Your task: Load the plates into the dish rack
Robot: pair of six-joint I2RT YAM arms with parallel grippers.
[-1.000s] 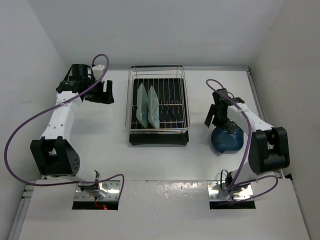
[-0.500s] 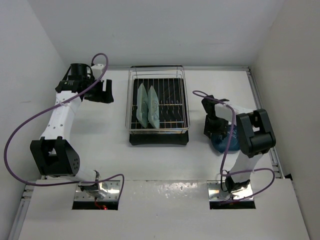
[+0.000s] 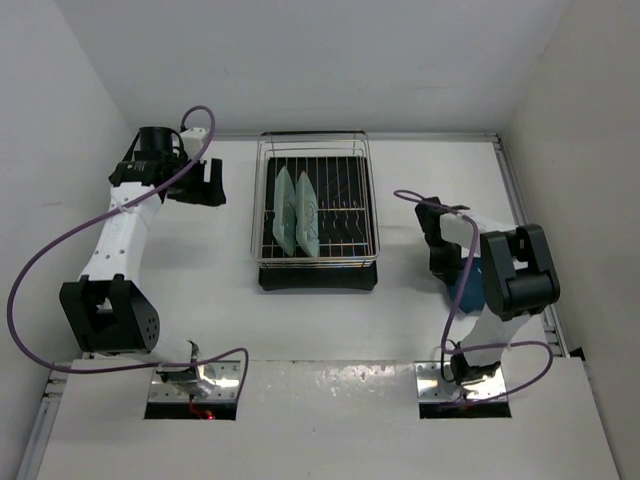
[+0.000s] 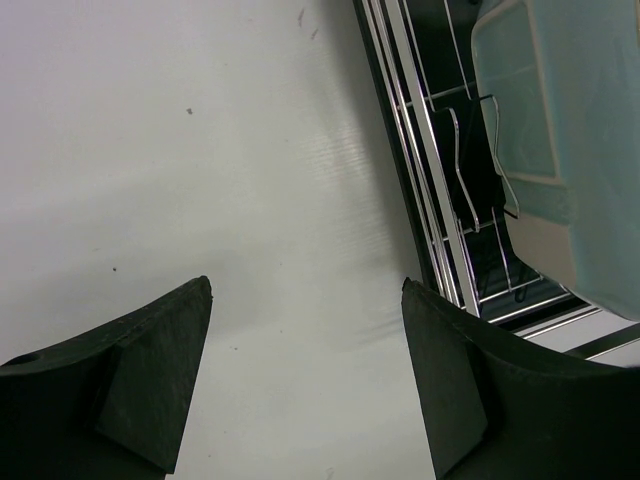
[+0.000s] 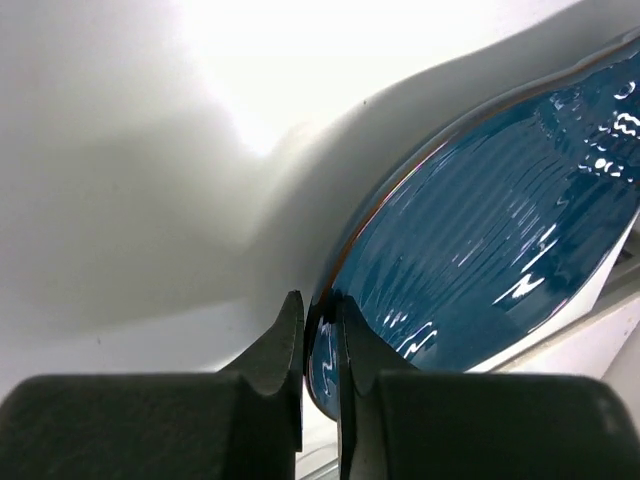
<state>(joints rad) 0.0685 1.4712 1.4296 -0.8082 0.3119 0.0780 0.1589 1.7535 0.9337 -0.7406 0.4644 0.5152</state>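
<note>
White tabletop (image 4: 200, 150), right end effector (image 5: 320, 308) clamped on rim of dark blue plate (image 5: 480, 230), left end effector (image 4: 305, 290) wide open, empty.

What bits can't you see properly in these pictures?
- Top view: the blue plate is mostly hidden under the right arm, which covers its claw too.
- Right wrist view: the right claw pinches the blue plate's rim, but the plate runs off the right edge.
- Left wrist view: only one mint plate shows, cut off by the top and right edges.
</note>
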